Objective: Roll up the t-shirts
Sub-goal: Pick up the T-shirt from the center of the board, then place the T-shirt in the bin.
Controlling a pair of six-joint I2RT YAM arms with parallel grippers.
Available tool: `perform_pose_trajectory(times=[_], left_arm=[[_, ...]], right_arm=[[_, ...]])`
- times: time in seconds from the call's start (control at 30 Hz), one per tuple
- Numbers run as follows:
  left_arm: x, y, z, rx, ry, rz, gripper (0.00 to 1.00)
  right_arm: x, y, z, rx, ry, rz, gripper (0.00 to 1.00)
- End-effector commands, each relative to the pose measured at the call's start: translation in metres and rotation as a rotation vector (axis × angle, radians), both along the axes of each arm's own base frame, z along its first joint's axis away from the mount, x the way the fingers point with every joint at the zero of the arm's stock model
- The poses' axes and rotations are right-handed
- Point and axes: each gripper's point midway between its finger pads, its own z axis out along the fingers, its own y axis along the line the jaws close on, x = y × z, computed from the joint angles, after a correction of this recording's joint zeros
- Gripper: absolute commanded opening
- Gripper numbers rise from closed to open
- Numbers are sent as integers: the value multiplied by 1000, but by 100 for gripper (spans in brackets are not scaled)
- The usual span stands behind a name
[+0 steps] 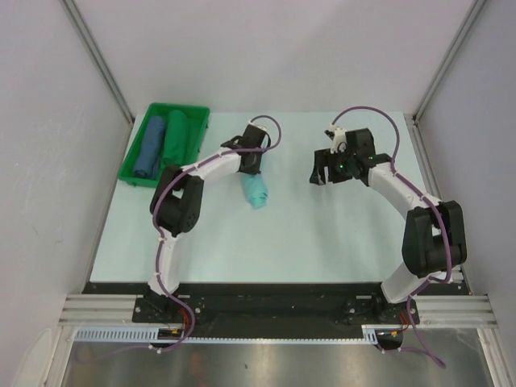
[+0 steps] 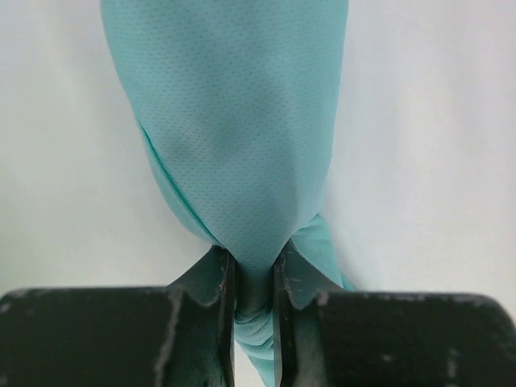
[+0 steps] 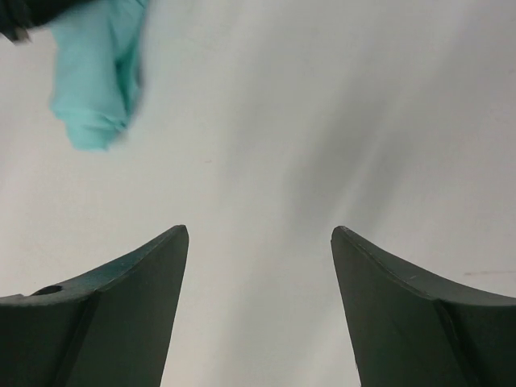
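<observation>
A rolled mint-turquoise t-shirt hangs from my left gripper near the table's middle. In the left wrist view my left gripper is shut on the middle of this shirt, the cloth pinched between the fingers. One end of the shirt also shows in the right wrist view. My right gripper is open and empty above bare table to the shirt's right, as its wrist view shows. A rolled medium blue t-shirt and a rolled dark green t-shirt lie side by side in the green tray.
The green plastic tray sits at the table's far left corner. Grey walls enclose the table on three sides. A black rail with the arm bases runs along the near edge.
</observation>
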Motion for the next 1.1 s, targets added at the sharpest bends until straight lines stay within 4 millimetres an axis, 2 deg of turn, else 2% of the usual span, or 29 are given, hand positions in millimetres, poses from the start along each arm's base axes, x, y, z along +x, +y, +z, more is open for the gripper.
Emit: perform_pose_trajectory(times=[0.0, 0.03, 0.13, 0.17, 0.23, 0.27, 0.4, 0.43, 0.47, 0.5, 0.53, 0.57, 0.6, 0.67, 0.7, 0.77, 0.97, 1.07], left_arm=[[37, 68, 11, 324, -52, -90, 0], [46, 71, 20, 329, -68, -81, 0], [60, 91, 29, 362, -75, -83, 0], [65, 103, 32, 375, -80, -69, 0], [72, 112, 41, 370, -90, -78, 0], [76, 121, 43, 356, -88, -77, 0], [93, 142, 55, 340, -108, -102, 0], [104, 150, 60, 331, -121, -87, 0], [105, 152, 61, 319, -113, -93, 0], [115, 154, 73, 309, -142, -86, 0], [119, 162, 67, 310, -131, -82, 0], [121, 164, 69, 315, -130, -94, 0], [129, 166, 81, 315, -159, -92, 0], [134, 177, 81, 334, -154, -100, 0], [139, 181, 90, 342, -175, -92, 0], [142, 192, 96, 356, -186, -99, 0], [154, 209, 95, 338, -219, -145, 0], [158, 220, 87, 355, -212, -171, 0]], right_arm=[[0, -11, 22, -14, -58, 59, 77], [1, -16, 22, -12, -56, 51, 77], [-1, -24, 20, -5, -40, 52, 77], [-1, -32, 17, -6, -27, 43, 77], [-2, -40, 12, -2, -10, 43, 77], [-2, -50, 9, -1, 3, 26, 77], [-1, -66, -5, -8, 42, 21, 76], [-2, -68, -7, -10, 49, 19, 77], [-4, -72, -10, -8, 65, 13, 76], [-5, -72, -12, -7, 75, 14, 76], [-7, -74, -15, -8, 88, 13, 76], [-7, -76, -16, -8, 92, 10, 76], [-7, -81, -17, -7, 96, 0, 75], [-8, -81, -19, -13, 102, 7, 75], [-6, -93, -20, -17, 102, -20, 75], [-7, -98, -22, -24, 108, -22, 75], [-11, -102, -32, -40, 137, -17, 75], [-12, -104, -34, -50, 141, -9, 75]])
